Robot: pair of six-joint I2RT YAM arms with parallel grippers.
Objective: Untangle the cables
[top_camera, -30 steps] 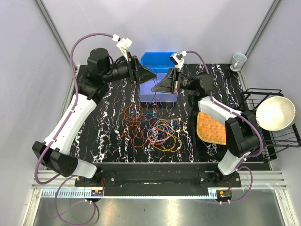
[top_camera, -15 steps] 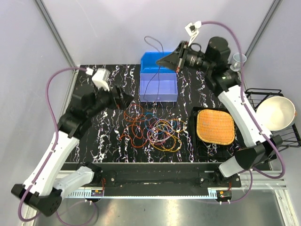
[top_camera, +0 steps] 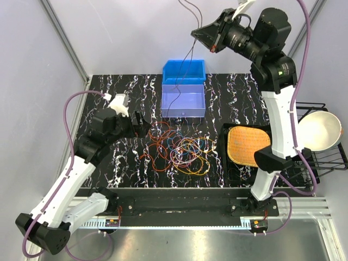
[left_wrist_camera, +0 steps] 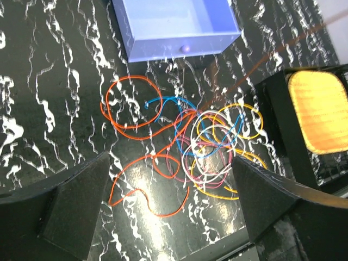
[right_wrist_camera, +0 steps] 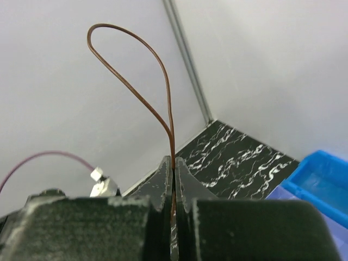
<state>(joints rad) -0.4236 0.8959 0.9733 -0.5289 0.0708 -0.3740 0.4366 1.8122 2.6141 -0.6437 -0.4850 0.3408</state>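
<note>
Above blue bin (top_camera: 171,69), R end effector (top_camera: 196,36), clamped on brown cable (right_wrist_camera: 172,136), rose; L end effector (left_wrist_camera: 174,204) apart.

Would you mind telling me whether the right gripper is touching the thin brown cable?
Touching. The right wrist view shows the right gripper shut on the brown cable, which loops up from between its fingers.

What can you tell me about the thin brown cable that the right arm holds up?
The brown cable is thin, smooth and flexible. The right end effector is shut on it, high above the table. One loop rises above the grip; the rest hangs over the lilac box toward the coloured tangle.
</note>
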